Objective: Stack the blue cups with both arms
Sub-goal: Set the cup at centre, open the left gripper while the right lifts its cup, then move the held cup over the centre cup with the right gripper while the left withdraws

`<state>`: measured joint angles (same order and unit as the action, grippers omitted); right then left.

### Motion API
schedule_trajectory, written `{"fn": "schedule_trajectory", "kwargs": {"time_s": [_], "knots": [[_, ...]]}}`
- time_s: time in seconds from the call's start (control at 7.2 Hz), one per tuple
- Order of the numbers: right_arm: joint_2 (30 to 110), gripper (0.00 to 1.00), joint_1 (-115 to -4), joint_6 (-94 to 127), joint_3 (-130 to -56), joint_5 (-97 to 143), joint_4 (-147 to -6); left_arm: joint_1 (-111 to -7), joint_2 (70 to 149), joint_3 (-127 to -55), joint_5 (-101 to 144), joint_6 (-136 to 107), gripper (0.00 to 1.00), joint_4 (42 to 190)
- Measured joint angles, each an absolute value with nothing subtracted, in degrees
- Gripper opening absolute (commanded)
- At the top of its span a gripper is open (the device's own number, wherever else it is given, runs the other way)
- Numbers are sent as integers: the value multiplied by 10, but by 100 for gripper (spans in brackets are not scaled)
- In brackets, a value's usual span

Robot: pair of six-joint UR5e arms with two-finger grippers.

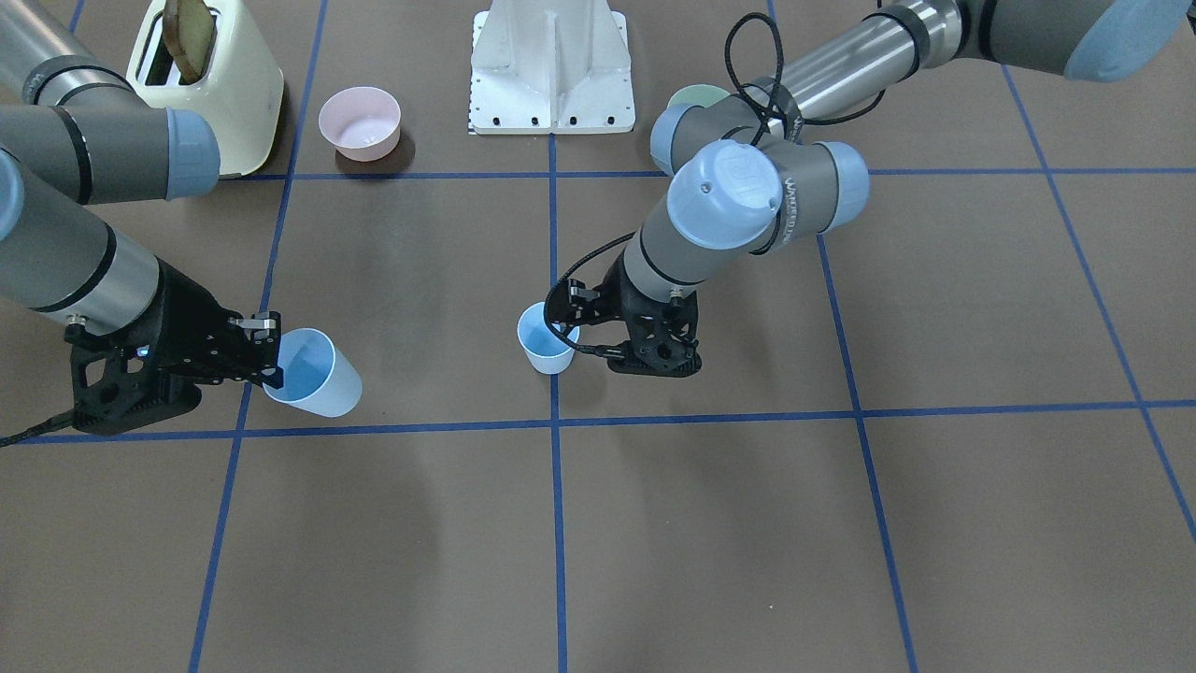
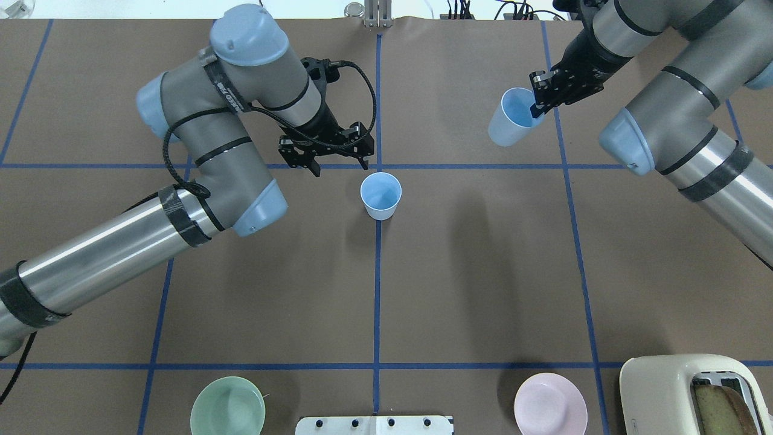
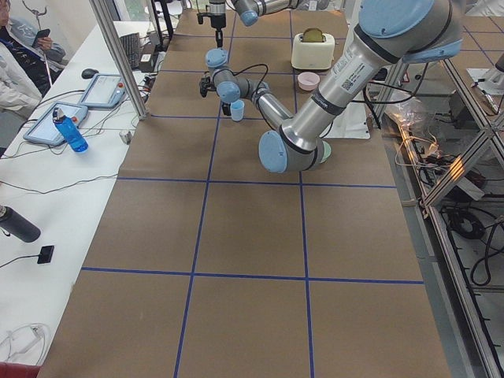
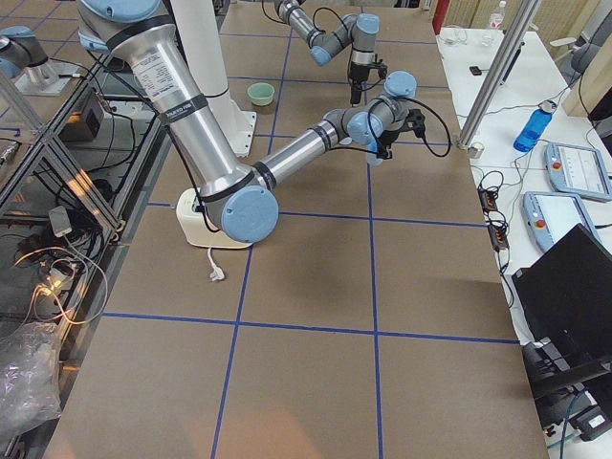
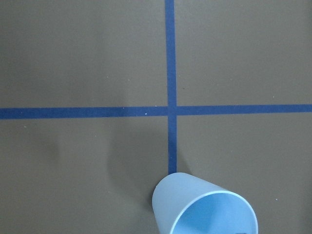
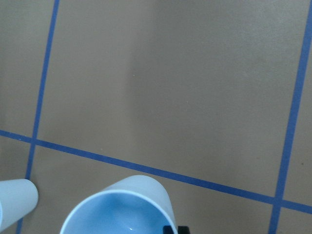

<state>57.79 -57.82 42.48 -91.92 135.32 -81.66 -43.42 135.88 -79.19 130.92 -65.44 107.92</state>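
Table (image 2: 471,272) brown, gridded with blue tape lines (image 2: 377,302). Standing cup (image 2: 381,195) and held cup (image 2: 511,121): pale blue outside, brighter blue inside. Pink bowl (image 2: 550,403), mint-green bowl (image 2: 227,406). Toaster (image 2: 670,386) cream, toast (image 2: 721,408) brown. Left arm (image 2: 121,248) and right arm (image 2: 706,163) grey and silver, light-blue caps (image 2: 247,36), black bands; left gripper (image 2: 340,168) and right gripper (image 2: 534,110) black. Base (image 2: 374,425) white.

Nothing could be read for certain. White lettering (image 1: 793,200) ran along the left arm (image 1: 719,201), and a printed label (image 4: 158,73) sat on the right arm (image 4: 188,117); both were too blurred.
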Motion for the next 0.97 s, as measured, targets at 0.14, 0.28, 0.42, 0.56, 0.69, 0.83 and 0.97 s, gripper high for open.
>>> {"fn": "schedule_trajectory", "kwargs": {"time_s": [0.14, 0.28, 0.42, 0.56, 0.69, 0.83, 0.97], "knots": [[563, 0, -566, 455, -920, 1352, -818, -460, 1327, -811, 1330, -623, 98, 1075], [550, 0, -551, 486, -921, 1349, -819, -487, 1296, -833, 1342, -583, 98, 1055], [534, 0, -533, 520, -921, 1339, -821, -514, 1272, -857, 1346, -529, 98, 1011], [512, 0, -510, 554, -922, 1321, -832, -544, 1254, -884, 1345, -453, 98, 948], [484, 0, -485, 580, -924, 1304, -862, -576, 1240, -904, 1343, -371, 98, 889], [456, 0, -463, 591, -927, 1288, -902, -605, 1228, -913, 1341, -302, 98, 851], [434, 0, -440, 595, -931, 1269, -935, -623, 1216, -915, 1341, -261, 98, 835]]}}
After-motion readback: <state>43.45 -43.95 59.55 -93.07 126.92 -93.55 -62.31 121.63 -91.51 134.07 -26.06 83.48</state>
